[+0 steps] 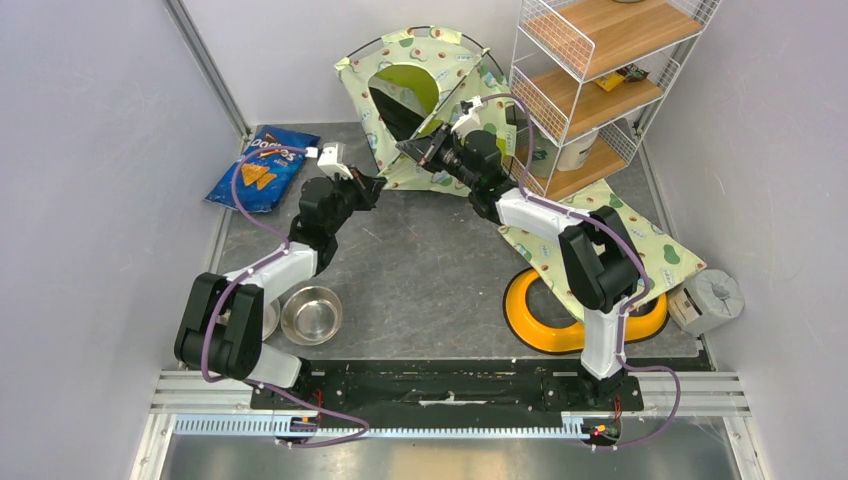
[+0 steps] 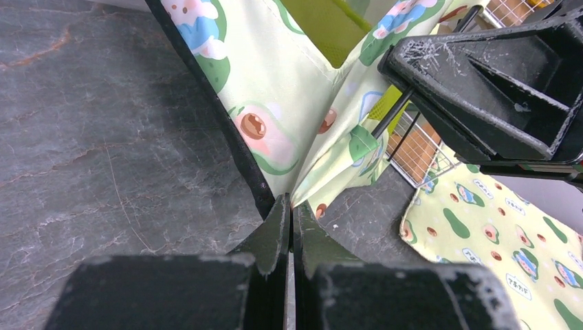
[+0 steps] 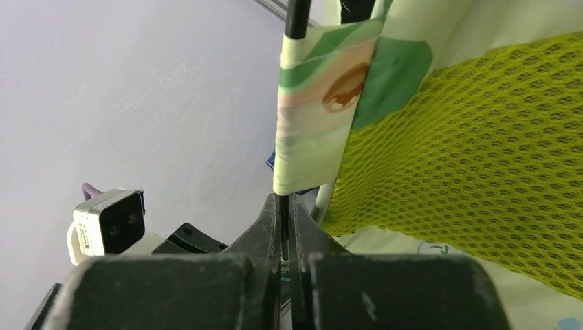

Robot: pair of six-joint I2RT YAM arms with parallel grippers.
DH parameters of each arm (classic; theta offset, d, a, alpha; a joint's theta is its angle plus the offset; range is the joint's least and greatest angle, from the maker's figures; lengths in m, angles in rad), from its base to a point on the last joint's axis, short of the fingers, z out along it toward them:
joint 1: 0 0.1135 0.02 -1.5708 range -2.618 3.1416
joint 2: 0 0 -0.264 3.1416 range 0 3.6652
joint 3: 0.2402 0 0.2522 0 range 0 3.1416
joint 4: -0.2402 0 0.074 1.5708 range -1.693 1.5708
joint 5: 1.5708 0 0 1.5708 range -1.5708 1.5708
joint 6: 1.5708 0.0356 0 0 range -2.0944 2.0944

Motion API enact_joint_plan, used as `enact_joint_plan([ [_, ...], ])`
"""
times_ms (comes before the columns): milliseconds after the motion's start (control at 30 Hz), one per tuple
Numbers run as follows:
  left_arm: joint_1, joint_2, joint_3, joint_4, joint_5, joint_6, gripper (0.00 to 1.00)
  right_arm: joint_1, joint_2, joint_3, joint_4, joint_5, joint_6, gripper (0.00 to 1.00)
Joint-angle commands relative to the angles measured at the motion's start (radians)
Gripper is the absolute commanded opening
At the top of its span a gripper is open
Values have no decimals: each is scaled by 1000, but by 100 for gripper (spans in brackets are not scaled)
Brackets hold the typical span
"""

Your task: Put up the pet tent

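Note:
The pet tent [image 1: 425,75] stands at the back of the table, pale green with avocado print, lime lining and a round doorway, partly raised. My left gripper [image 1: 379,187] is at its front left corner, well above the table. In the left wrist view the left gripper [image 2: 291,205] is shut on the pointed fold of tent fabric [image 2: 275,103] beside the black edge. My right gripper [image 1: 416,150] is in front of the doorway. In the right wrist view the right gripper [image 3: 284,205] is shut on a thin black pole [image 3: 297,17] that runs up into a fabric sleeve [image 3: 323,103] next to yellow mesh.
A wire shelf rack [image 1: 590,80] stands to the right of the tent. The matching flat mat [image 1: 620,245] lies at right over a yellow ring dish [image 1: 545,318]. A Doritos bag [image 1: 262,168] is at left, a steel bowl [image 1: 311,314] near the left arm, a grey roll [image 1: 715,295] at far right.

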Motion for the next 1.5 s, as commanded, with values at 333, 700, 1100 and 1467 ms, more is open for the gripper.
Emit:
enact_joint_plan([
  [333, 27, -18, -34, -239, 46, 86, 2, -62, 25, 64, 69, 361, -143, 0],
  [700, 27, -13, 26, -282, 103, 149, 2, 7, -30, 14, 77, 289, -209, 0],
  [1100, 26, -60, 34, -301, 126, 189, 2, 47, -15, -24, -1, 362, -306, 0],
  [1467, 20, -104, 19, -344, 95, 279, 2, 102, -65, -67, 24, 233, -376, 0],
])
